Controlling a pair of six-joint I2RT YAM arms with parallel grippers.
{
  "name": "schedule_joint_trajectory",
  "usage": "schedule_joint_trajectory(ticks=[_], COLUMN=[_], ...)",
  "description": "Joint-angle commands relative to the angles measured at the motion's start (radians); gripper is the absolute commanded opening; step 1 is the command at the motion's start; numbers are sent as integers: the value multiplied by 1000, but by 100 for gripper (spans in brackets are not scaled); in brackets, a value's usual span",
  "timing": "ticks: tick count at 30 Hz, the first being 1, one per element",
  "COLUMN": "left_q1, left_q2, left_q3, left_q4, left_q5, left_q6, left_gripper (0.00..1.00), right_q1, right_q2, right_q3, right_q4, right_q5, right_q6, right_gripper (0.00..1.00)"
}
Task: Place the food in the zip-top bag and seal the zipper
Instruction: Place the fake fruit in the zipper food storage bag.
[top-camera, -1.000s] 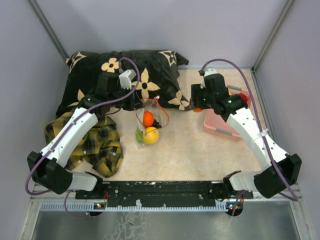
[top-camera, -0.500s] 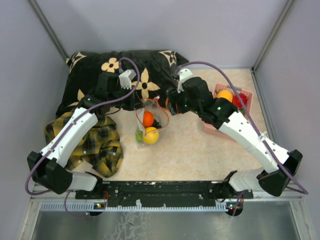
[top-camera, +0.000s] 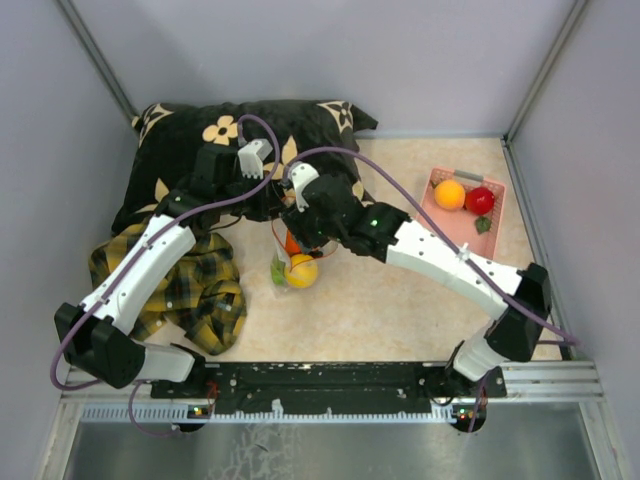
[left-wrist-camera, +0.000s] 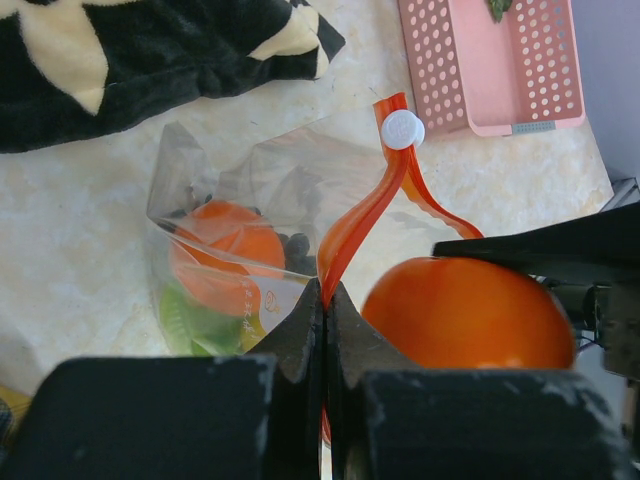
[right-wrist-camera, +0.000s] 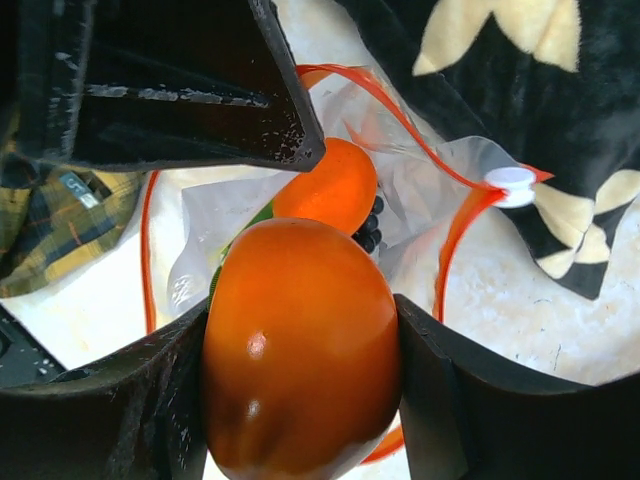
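Observation:
The clear zip-top bag (top-camera: 290, 262) lies mid-table with an orange (left-wrist-camera: 225, 240), a yellow lemon (top-camera: 301, 270), a green piece (left-wrist-camera: 195, 320) and dark grapes (right-wrist-camera: 368, 230) inside. My left gripper (left-wrist-camera: 326, 292) is shut on the red-orange zipper (left-wrist-camera: 365, 215) and holds the bag's mouth up; the white slider (left-wrist-camera: 403, 129) sits at the strip's far end. Just over that mouth my right gripper (right-wrist-camera: 300, 350) is shut on a second orange (right-wrist-camera: 300, 345), which also shows in the left wrist view (left-wrist-camera: 465, 312). In the top view the right gripper (top-camera: 303, 215) hides most of the mouth.
A pink basket (top-camera: 432, 212) at the right holds an orange (top-camera: 449, 194), a red apple (top-camera: 480, 200) and a small green piece (top-camera: 482, 224). A black pillow with cream flowers (top-camera: 230, 140) lies behind the bag. A yellow-black plaid cloth (top-camera: 190, 290) is bunched at the left.
My right arm has swung left from beside the pink basket to over the bag's mouth, carrying the orange. The left arm and the bag have stayed put.

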Motion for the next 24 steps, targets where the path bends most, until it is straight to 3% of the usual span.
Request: schedule_joint_trajectory(ticks=[1,9,24], left_q1=[4,4,4], left_q2=[-19,-15,-20], left_q3=[-4,-3,-3], left_q4=[37,37,37], left_q5=[24,29,23], left_q6=[-5,-5,-4], left_gripper=[0,0,0], right_q1=[18,18,18], right_q2=[42,35,-23], right_q3=[83,77,75], right_q4=[-6,-27,-19], right_q5=[93,147,163], right_q6=[-30,-44,-45], right_gripper=[49,67,73])
